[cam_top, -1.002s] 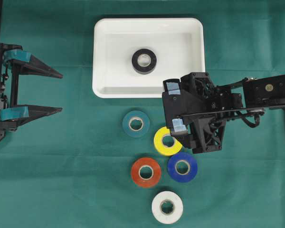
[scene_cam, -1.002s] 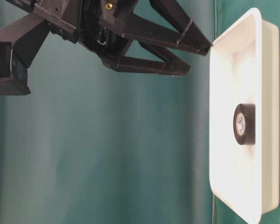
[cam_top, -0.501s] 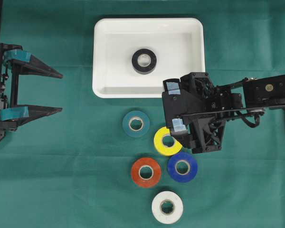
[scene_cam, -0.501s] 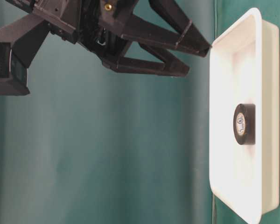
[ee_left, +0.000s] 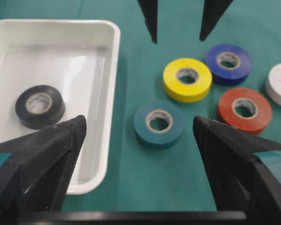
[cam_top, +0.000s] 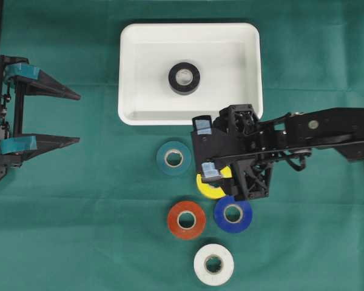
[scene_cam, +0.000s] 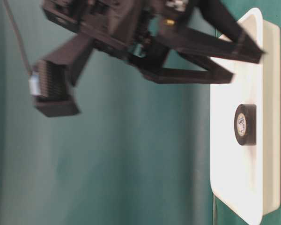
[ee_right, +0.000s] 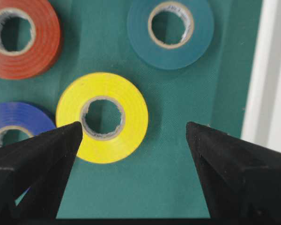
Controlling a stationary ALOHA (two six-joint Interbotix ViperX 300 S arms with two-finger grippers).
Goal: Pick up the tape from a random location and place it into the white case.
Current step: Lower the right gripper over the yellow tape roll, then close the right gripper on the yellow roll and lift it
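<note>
White case [cam_top: 135, 73] sits at top centre of the green cloth [cam_top: 79, 212], and a black roll [cam_top: 184, 77] lies flat inside it, near the middle. Five more rolls lie on the cloth below the case: teal roll [cam_top: 173, 157] nearest the case, yellow roll [cam_top: 213, 189] to its lower right, blue roll [cam_top: 233, 213] just below the yellow and about touching it, red roll [cam_top: 186, 219] left of the blue, white roll [cam_top: 213, 264] lowest. Right gripper [ee_right: 133, 133] is over the yellow roll, jaws spread wide and holding nothing; in the wrist view one finger overlaps the roll's left edge and the other stands over bare cloth to its right, near the case rim. Cannot tell if the fingertips touch the cloth or the roll. The arm covers most of the yellow roll from overhead. The table-level view shows this gripper blurred, beside the case edge. Left gripper [cam_top: 79, 117] is at the far left edge, well apart from everything, jaws spread wide, empty; its camera looks across the case and the rolls.
</note>
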